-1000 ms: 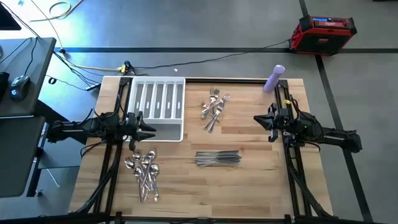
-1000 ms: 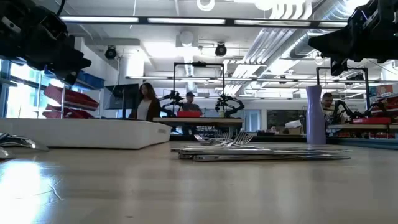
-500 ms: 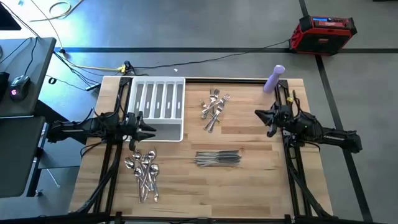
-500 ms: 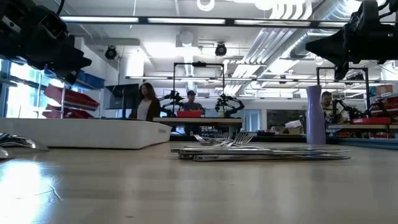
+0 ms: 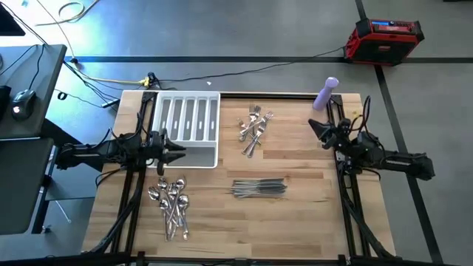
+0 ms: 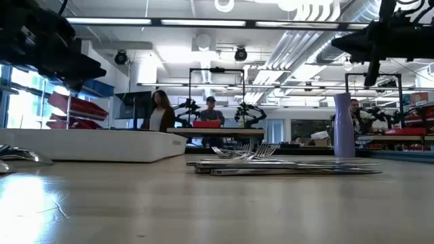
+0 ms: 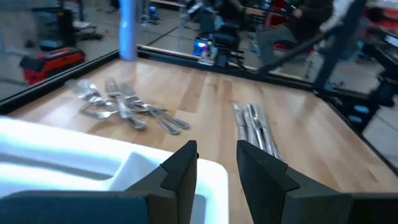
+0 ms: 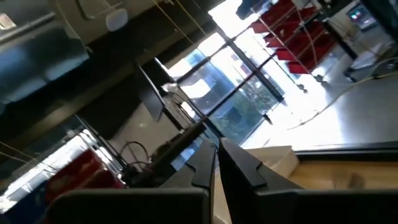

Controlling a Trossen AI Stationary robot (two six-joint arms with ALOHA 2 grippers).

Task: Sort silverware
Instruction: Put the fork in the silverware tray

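**Silverware in three heaps beside the tray, both arms empty**

The white tray (image 5: 186, 130) lies toward the table's far left. Just right of it, a loose pile of forks (image 5: 254, 127) is scattered; nearer the table's front from there, the knives (image 5: 259, 188) lie bundled side by side. The spoons (image 5: 170, 203) are heaped just in front of the tray's near end.

The left gripper (image 5: 177, 151) hovers over the tray's near end, its fingers (image 7: 181, 171) parted and grasping nothing. The right gripper (image 5: 313, 126) hangs raised, well right of the forks and near the purple bottle (image 5: 326, 94), fingers (image 8: 233, 163) clenched together, holding nothing
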